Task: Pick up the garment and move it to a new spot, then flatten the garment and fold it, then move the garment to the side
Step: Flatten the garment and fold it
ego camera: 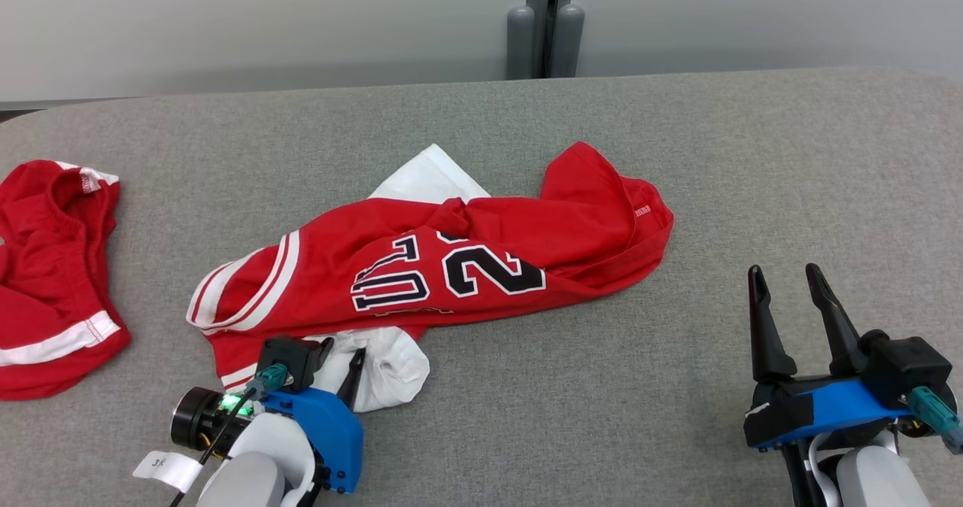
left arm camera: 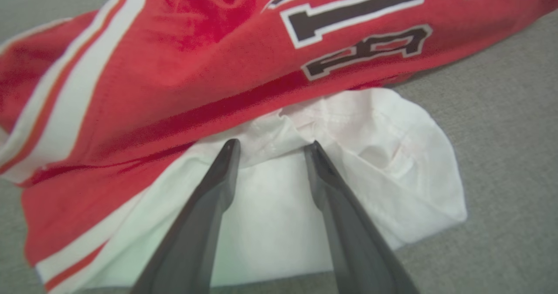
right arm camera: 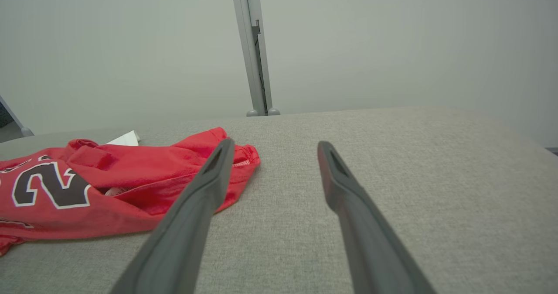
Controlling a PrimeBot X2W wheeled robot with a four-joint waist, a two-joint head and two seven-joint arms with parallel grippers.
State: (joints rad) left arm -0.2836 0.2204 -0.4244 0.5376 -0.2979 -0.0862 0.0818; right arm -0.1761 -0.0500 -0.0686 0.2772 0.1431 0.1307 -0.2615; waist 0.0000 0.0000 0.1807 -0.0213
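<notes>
The garment (ego camera: 481, 259), a red jersey with dark numbers, white stripes and white sleeves, lies crumpled in the middle of the grey table (ego camera: 752, 161). My left gripper (ego camera: 338, 364) is at its near left end. In the left wrist view the left gripper (left arm camera: 272, 145) is open, its fingers (left arm camera: 209, 206) resting astride a white sleeve (left arm camera: 392, 154) just below the red hem (left arm camera: 174, 67). My right gripper (ego camera: 785, 271) stands open over bare table at the lower right, well clear of the garment. In the right wrist view the right gripper (right arm camera: 275, 143) is open, with the jersey (right arm camera: 109, 185) to its left.
A second red garment with a white band (ego camera: 53, 281) lies bunched at the table's left edge. A grey post (ego camera: 545, 18) and a pale wall stand behind the far edge. Bare grey table (right arm camera: 414, 176) spreads to the right of the jersey.
</notes>
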